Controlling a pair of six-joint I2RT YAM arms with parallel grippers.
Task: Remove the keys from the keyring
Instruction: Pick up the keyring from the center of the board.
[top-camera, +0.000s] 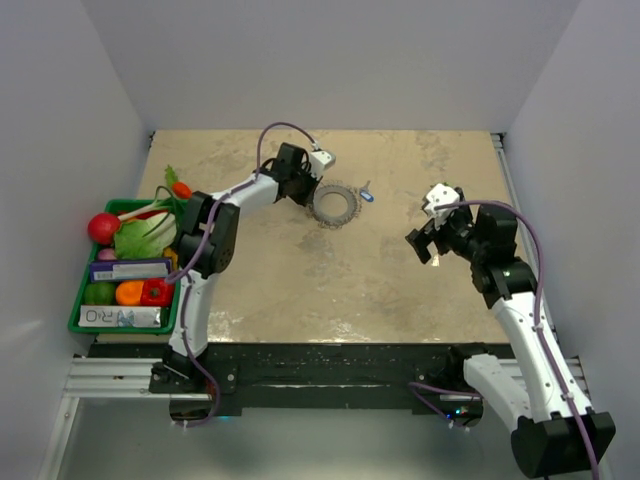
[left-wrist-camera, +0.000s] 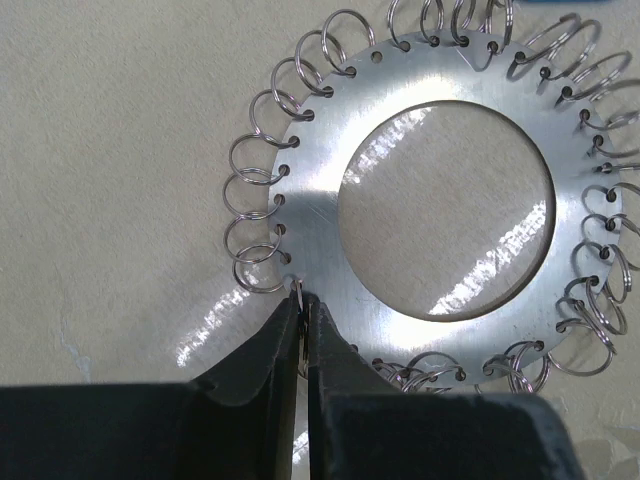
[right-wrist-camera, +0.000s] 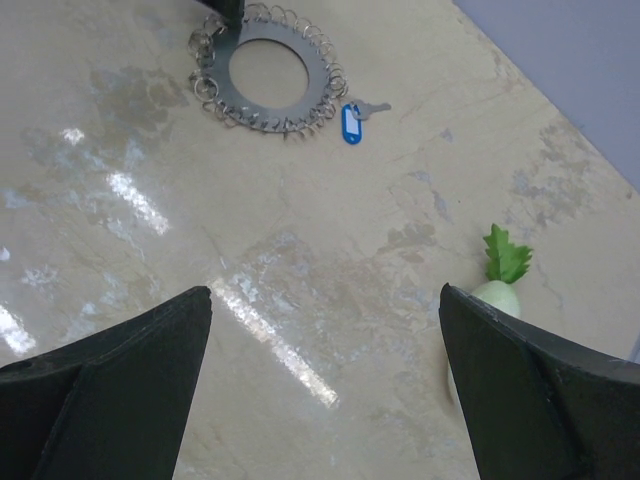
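The keyring (top-camera: 322, 207) is a flat grey metal loop lying on the table, its rim hung with several small wire rings (left-wrist-camera: 262, 160). My left gripper (left-wrist-camera: 303, 300) is shut, pinching one small wire ring (left-wrist-camera: 298, 291) at the loop's edge (left-wrist-camera: 320, 210). From above, the left gripper (top-camera: 306, 193) sits at the loop's left side. The key (right-wrist-camera: 352, 122) with its blue head (top-camera: 367, 195) lies just right of the keyring (right-wrist-camera: 222, 90). My right gripper (right-wrist-camera: 325, 290) hangs open over bare table, well to the right (top-camera: 428, 240), holding nothing.
A white radish with green leaves (right-wrist-camera: 500, 285) lies on the table well below my right gripper. A green basket (top-camera: 75, 310) of toy food stands at the table's left edge. White walls close in the table at the back and both sides.
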